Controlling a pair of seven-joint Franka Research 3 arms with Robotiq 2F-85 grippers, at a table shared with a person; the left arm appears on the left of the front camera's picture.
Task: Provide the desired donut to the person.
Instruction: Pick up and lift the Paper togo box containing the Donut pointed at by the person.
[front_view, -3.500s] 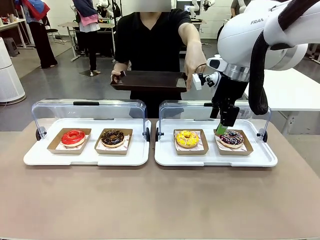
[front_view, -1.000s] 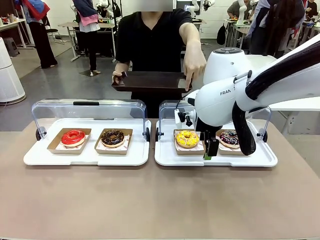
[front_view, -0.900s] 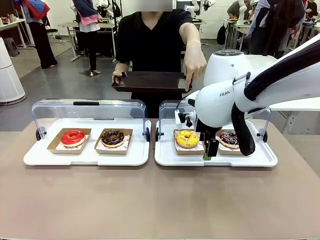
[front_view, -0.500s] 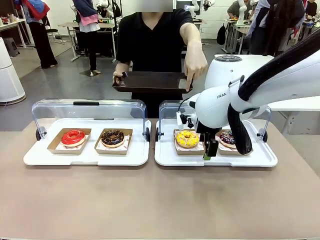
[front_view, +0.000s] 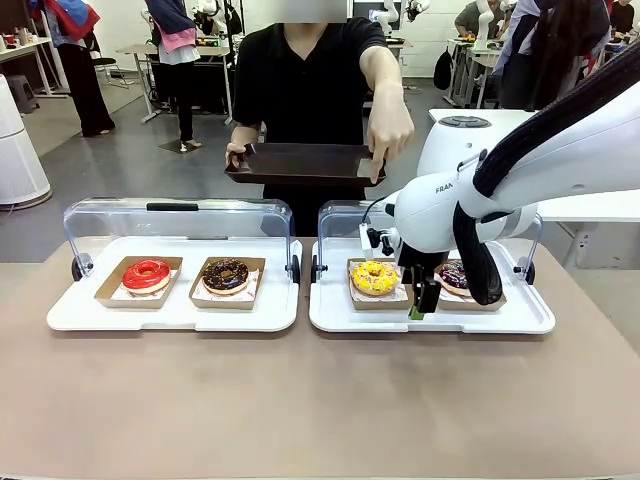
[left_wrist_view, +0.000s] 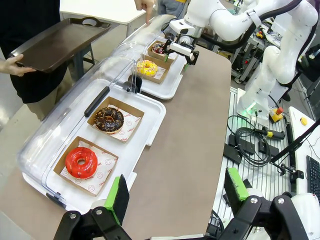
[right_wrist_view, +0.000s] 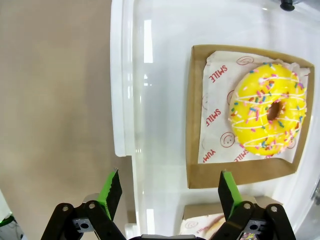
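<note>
So the left white tray (front_view: 70, 318) has a red donut (front_view: 147, 273) and a chocolate donut (front_view: 225, 273), the right white tray (front_view: 340, 318) a yellow sprinkled donut (front_view: 375, 277) and a dark sprinkled donut (front_view: 452, 276). The right gripper (front_view: 420, 308) hangs straight down at that tray's front edge near the yellow one, claw spread and empty; the left gripper (left_wrist_view: 177, 190) is spread too. Behind, the person (front_view: 300, 80) holds a brown tray (front_view: 300, 160), other hand (front_view: 390, 130) pointing down

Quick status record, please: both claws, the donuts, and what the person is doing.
right claw: open, empty, low over the right tray's front edge, by the yellow donut's box
left claw: open, empty, back from the trays
left tray: red donut, chocolate donut
right tray: yellow donut, dark sprinkled donut
person: holds brown tray; other hand points down, seemingly at the yellow donut
handover: not yet done
</note>
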